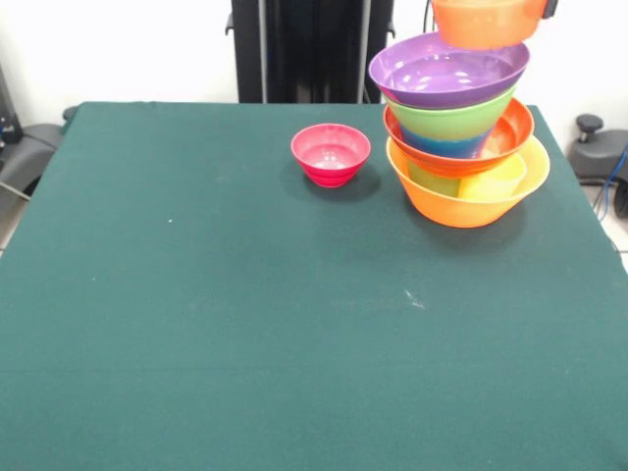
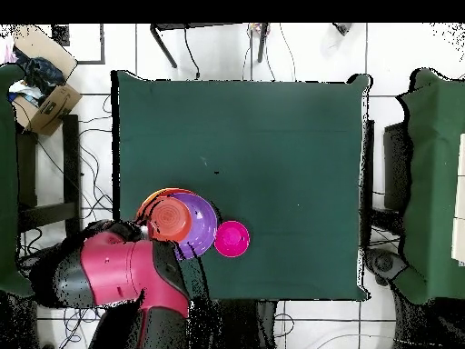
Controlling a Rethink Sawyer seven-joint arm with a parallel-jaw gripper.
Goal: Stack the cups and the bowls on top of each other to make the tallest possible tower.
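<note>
The tower [image 1: 461, 147] stands at the upper right of the desk [image 1: 245, 324], purple bowl [image 1: 446, 71] on top. A small orange bowl [image 1: 486, 22] hangs just above it at the frame's top edge. Whether the hand grips it I cannot tell. The pink bowl [image 1: 331, 153] sits alone, left of the tower. It looks light, stiff and slick; the rim seems the best hold.

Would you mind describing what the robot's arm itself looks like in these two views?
In the overhead view the arm is bulky and rounded, with glossy red shells and black joint sections. Loose cables trail on the floor around it. Its gripper is hidden; the front view shows only a black bit at the top edge.
</note>
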